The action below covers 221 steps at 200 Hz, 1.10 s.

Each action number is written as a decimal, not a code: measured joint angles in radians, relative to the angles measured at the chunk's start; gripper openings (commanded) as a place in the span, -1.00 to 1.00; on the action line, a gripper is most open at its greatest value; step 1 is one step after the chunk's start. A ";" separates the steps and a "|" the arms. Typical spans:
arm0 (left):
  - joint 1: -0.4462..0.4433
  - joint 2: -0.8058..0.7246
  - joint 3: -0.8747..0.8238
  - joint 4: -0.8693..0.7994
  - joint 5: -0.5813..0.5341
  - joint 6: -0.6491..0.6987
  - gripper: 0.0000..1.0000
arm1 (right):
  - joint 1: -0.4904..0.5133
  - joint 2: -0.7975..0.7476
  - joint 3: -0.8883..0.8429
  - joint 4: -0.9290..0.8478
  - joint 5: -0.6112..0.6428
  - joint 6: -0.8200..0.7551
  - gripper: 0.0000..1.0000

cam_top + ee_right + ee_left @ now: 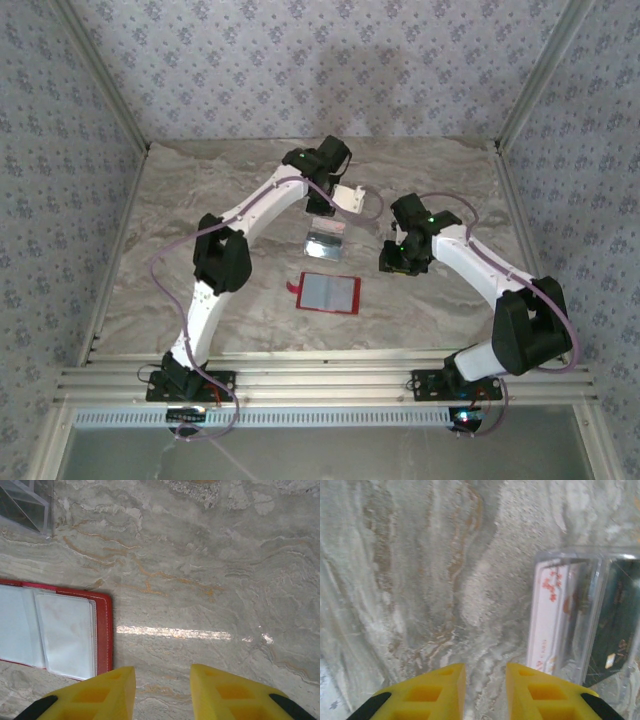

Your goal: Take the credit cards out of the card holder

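Note:
The red card holder (328, 293) lies open at the middle of the table, its grey-silver inner face up. Behind it lies a clear plastic box with two credit cards side by side in it: a dark one (323, 246) and a pale pinkish-white one (328, 227). My left gripper (348, 197) hovers just beyond the pale card. In the left wrist view the pale card (550, 620) and the dark card (615, 615) lie to the right of the gripper (486, 667), whose jaws stand slightly apart over bare table. My right gripper (398, 262) is open to the right of the holder (102, 630), nothing between its fingers (162, 670).
The marble tabletop (220, 180) is bounded by a metal frame and patterned walls. An aluminium rail (320, 385) runs along the near edge at the arm bases. A corner of the clear plastic box shows at the top left of the right wrist view.

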 measured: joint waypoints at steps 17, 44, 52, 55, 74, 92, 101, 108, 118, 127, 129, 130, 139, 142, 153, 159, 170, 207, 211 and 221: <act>-0.008 -0.019 -0.012 0.025 0.000 -0.054 -0.45 | 0.000 0.000 0.000 0.015 -0.015 0.001 -0.30; -0.024 -0.116 -0.129 0.095 -0.011 -0.201 -0.47 | 0.005 0.000 -0.009 0.062 -0.055 0.014 -0.30; -0.031 -0.159 -0.185 0.127 -0.014 -0.258 -0.47 | 0.009 0.000 -0.016 0.077 -0.066 0.020 -0.30; -0.031 -0.172 -0.201 0.135 -0.015 -0.275 -0.47 | 0.010 0.000 -0.019 0.082 -0.069 0.020 -0.30; -0.040 -0.289 -0.358 0.225 -0.019 -0.418 -0.46 | 0.026 0.006 -0.039 0.112 -0.092 0.032 -0.30; -0.043 -0.399 -0.502 0.309 -0.018 -0.585 -0.42 | 0.042 0.024 -0.052 0.139 -0.111 0.044 -0.31; -0.042 -0.453 -0.573 0.359 -0.014 -0.677 -0.37 | 0.049 0.037 -0.056 0.152 -0.121 0.049 -0.31; -0.040 -0.489 -0.619 0.392 -0.010 -0.751 -0.33 | 0.053 0.047 -0.060 0.162 -0.126 0.051 -0.32; -0.035 -0.539 -0.684 0.443 0.005 -0.860 -0.28 | 0.060 0.063 -0.063 0.175 -0.136 0.055 -0.34; -0.032 -0.577 -0.736 0.484 0.015 -0.956 -0.27 | 0.064 0.075 -0.065 0.185 -0.144 0.059 -0.35; -0.030 -0.585 -0.747 0.492 0.018 -0.977 -0.27 | 0.066 0.077 -0.065 0.188 -0.145 0.062 -0.35; -0.029 -0.587 -0.751 0.494 0.020 -0.985 -0.27 | 0.066 0.079 -0.065 0.188 -0.145 0.062 -0.35; -0.023 -0.614 -0.793 0.526 0.038 -1.083 -0.28 | 0.072 0.090 -0.065 0.196 -0.152 0.066 -0.37; -0.021 -0.620 -0.803 0.533 0.041 -1.110 -0.29 | 0.073 0.093 -0.065 0.198 -0.152 0.067 -0.37; -0.012 -0.632 -0.834 0.552 0.062 -1.225 -0.32 | 0.081 0.107 -0.065 0.213 -0.159 0.072 -0.38; -0.008 -0.634 -0.845 0.558 0.076 -1.279 -0.34 | 0.085 0.115 -0.065 0.222 -0.162 0.073 -0.38; -0.001 -0.634 -0.868 0.570 0.102 -1.363 -0.35 | 0.094 0.130 -0.065 0.234 -0.167 0.073 -0.39; 0.005 -0.661 -0.979 0.613 0.147 -1.608 -0.40 | 0.123 0.168 -0.065 0.268 -0.172 0.086 -0.62; 0.005 -0.663 -0.988 0.614 0.148 -1.632 -0.40 | 0.126 0.173 -0.065 0.271 -0.172 0.086 -0.66; 0.005 -0.670 -1.007 0.619 0.154 -1.688 -0.40 | 0.131 0.183 -0.065 0.279 -0.174 0.093 -0.73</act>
